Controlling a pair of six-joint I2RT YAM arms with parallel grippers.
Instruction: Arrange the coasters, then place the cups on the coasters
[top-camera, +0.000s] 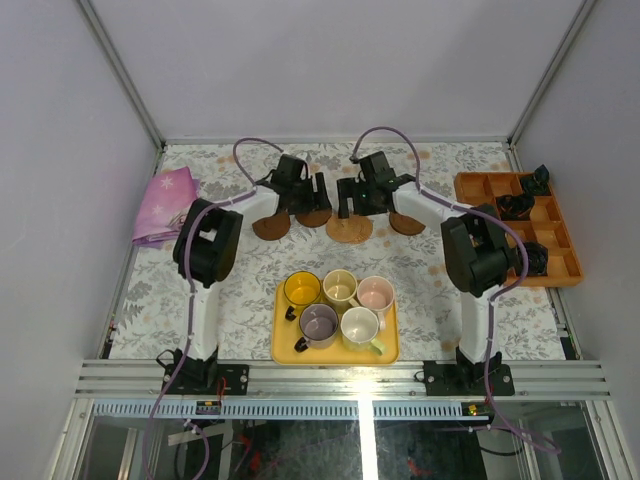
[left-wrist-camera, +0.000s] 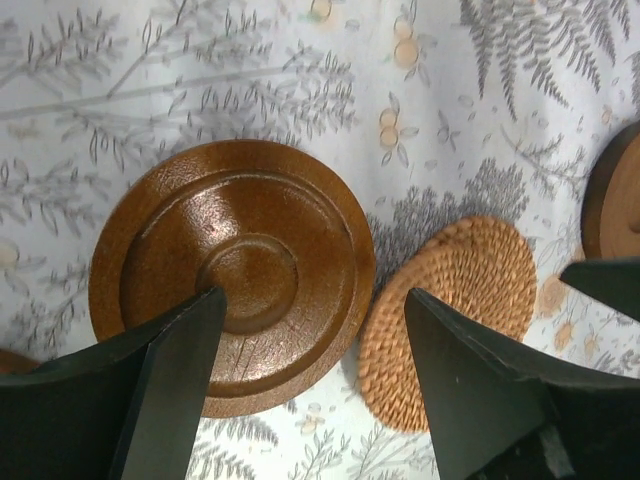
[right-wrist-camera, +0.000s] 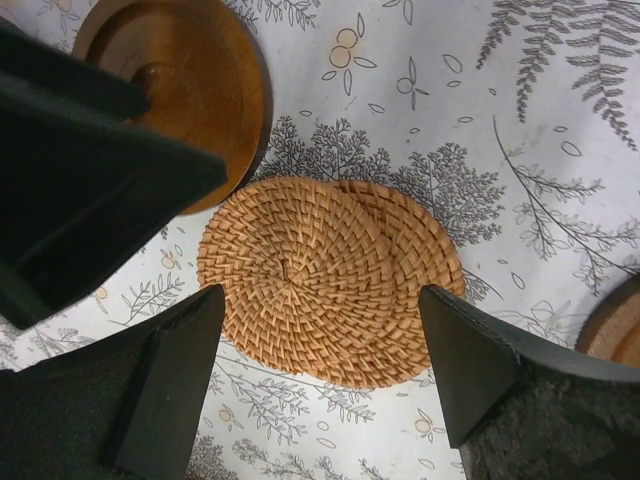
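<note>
Two woven tan coasters (right-wrist-camera: 330, 280) lie overlapping on the floral cloth, right under my open right gripper (right-wrist-camera: 322, 295). My left gripper (left-wrist-camera: 315, 297) is open too. It hangs over the gap between a dark brown coaster (left-wrist-camera: 235, 270) and the woven coasters (left-wrist-camera: 450, 320). From above, both grippers (top-camera: 308, 198) (top-camera: 352, 198) sit close together at mid-table over the row of coasters (top-camera: 350, 230). Further brown coasters lie at the left (top-camera: 272, 227) and right (top-camera: 406, 223) ends. Several cups, among them yellow (top-camera: 301, 289), pink (top-camera: 375, 294) and purple (top-camera: 318, 322), stand on a yellow tray (top-camera: 335, 358).
An orange divided tray (top-camera: 480, 187) with small black objects stands at the right edge. A pink cloth (top-camera: 165, 205) lies at the back left. Grey walls close in three sides. My left gripper's dark body (right-wrist-camera: 80, 170) crowds the right wrist view.
</note>
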